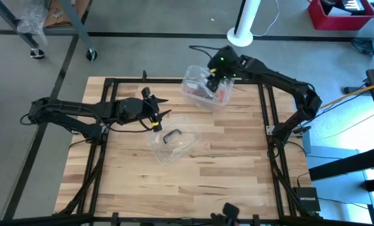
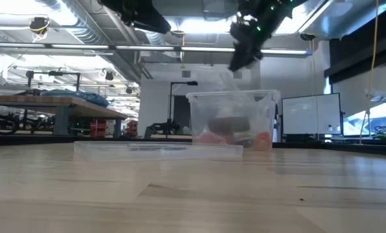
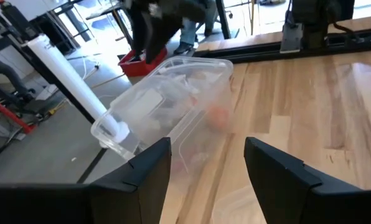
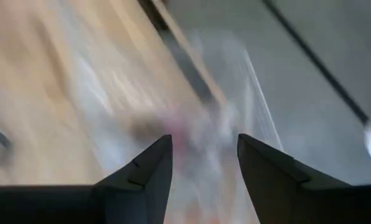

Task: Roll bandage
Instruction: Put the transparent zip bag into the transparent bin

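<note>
Workshop, exposed ceiling ducts [image 2: 70,26], workbenches [image 2: 50,103]

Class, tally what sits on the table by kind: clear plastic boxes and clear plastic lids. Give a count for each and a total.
Clear boxes: 1 (box)
Clear lids with a black handle: 1 (lid)
Total: 2

From above, you have the clear box [image 1: 203,90] standing on the table [image 1: 224,163] near its far edge, at about twelve o'clock from the table's centre. Its lid [image 1: 173,146] (the handle [image 1: 171,135] sits on top) lies flat near the centre, at about seven o'clock from the box. The right gripper [image 1: 211,80] hangs over the box; the left gripper [image 1: 164,107] hovers at the lid's eleven o'clock.
</note>
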